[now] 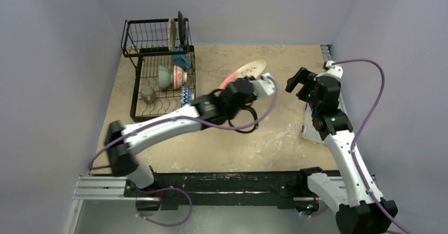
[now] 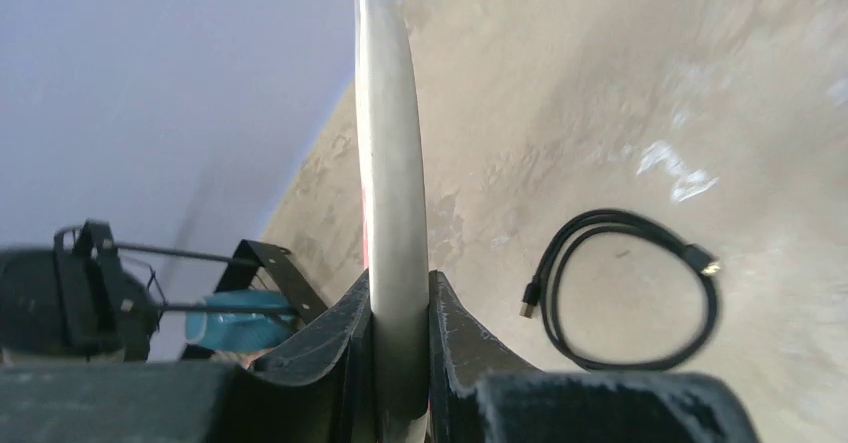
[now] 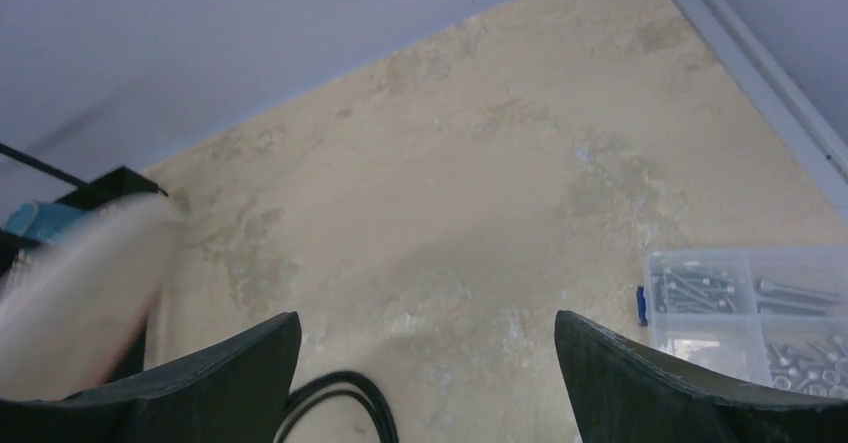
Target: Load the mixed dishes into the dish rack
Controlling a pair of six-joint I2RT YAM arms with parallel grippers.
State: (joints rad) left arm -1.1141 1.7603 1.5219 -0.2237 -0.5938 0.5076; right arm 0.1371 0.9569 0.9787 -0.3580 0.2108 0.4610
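My left gripper [image 2: 400, 298] is clamped on the rim of the pink-and-white plate [image 2: 385, 143], holding it edge-up above the middle of the tabletop, over the cable [image 2: 610, 215]. My right gripper [image 3: 428, 328] stands wide open with nothing in it, nearer the right edge. The rack [image 1: 150, 36] sits in the far left corner. With so narrow a bite, I judge the plate could swivel or slide out on a fast swing. It could also knock the standing plates [image 1: 177, 30] in the rack's raised part.
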